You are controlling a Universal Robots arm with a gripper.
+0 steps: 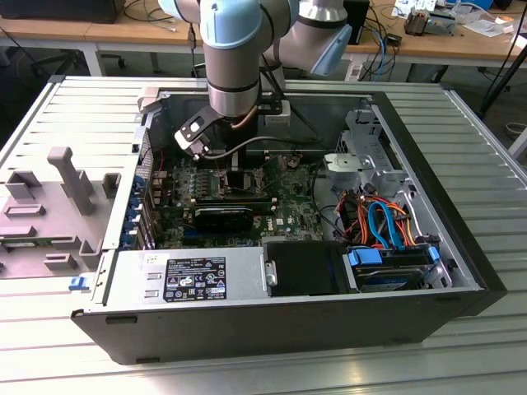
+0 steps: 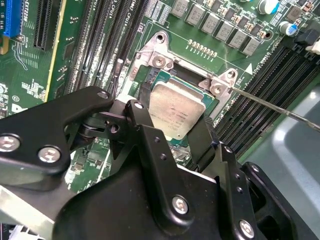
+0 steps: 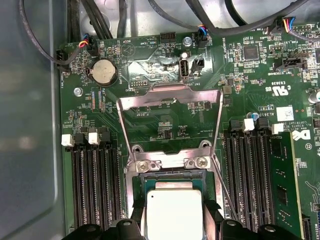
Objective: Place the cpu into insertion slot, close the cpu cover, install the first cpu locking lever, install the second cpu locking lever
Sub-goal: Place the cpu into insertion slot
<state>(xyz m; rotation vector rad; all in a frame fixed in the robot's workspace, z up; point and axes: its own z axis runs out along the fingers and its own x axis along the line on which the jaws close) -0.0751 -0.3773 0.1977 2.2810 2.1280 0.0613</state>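
Note:
The cpu [image 3: 174,212], a flat square chip with a dull silver top, sits at the insertion slot [image 3: 167,162], whose silvery rim frames it. In the second wrist view the cpu [image 2: 175,110] lies slightly tilted inside the slot's rim [image 2: 160,60]. My gripper [image 3: 174,222] has a black finger [image 3: 136,222] against each of two opposite sides of the chip and is shut on it. The cpu cover [image 3: 170,95], a thin metal frame with a square window, is raised open at an angle. A thin lever rod [image 2: 280,107] sticks out beside the slot. In the exterior view my gripper [image 1: 239,177] reaches down into the open computer case.
Black memory slots [image 3: 92,185] flank the socket on both sides. Cables [image 3: 90,20] run along the board's edge. The case holds a power supply [image 1: 189,276] and drive cables [image 1: 379,218]. A grey fixture [image 1: 70,177] stands on the exterior view's left.

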